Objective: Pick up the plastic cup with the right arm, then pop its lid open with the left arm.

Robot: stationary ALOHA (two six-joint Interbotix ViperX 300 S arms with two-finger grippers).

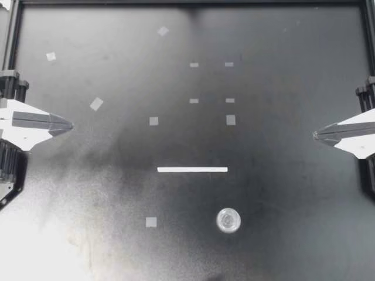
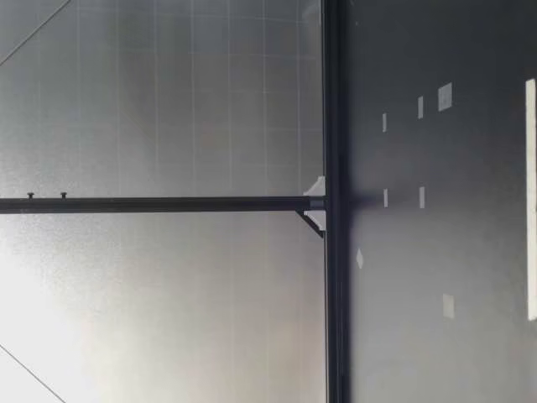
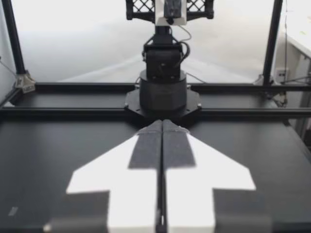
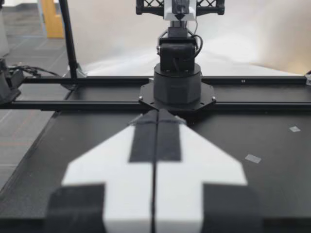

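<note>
My left gripper (image 1: 69, 124) hovers at the table's left edge, shut and empty, pointing toward the middle. My right gripper (image 1: 316, 134) mirrors it at the right edge, also shut with nothing held. In the left wrist view my left gripper (image 3: 162, 124) has its fingers pressed together, aimed at the opposite arm's base (image 3: 163, 92). The right wrist view shows my right gripper (image 4: 157, 113) shut the same way, facing the other arm's base (image 4: 177, 85). A small clear round cup or lid (image 1: 228, 220) sits on the black table near the front, far from both grippers.
A white tape strip (image 1: 192, 170) lies across the table's middle, seen also in the low view as a white strip (image 2: 530, 199). Several small grey tape squares (image 1: 153, 121) dot the surface. A black frame rail (image 2: 333, 201) borders the table's far edge.
</note>
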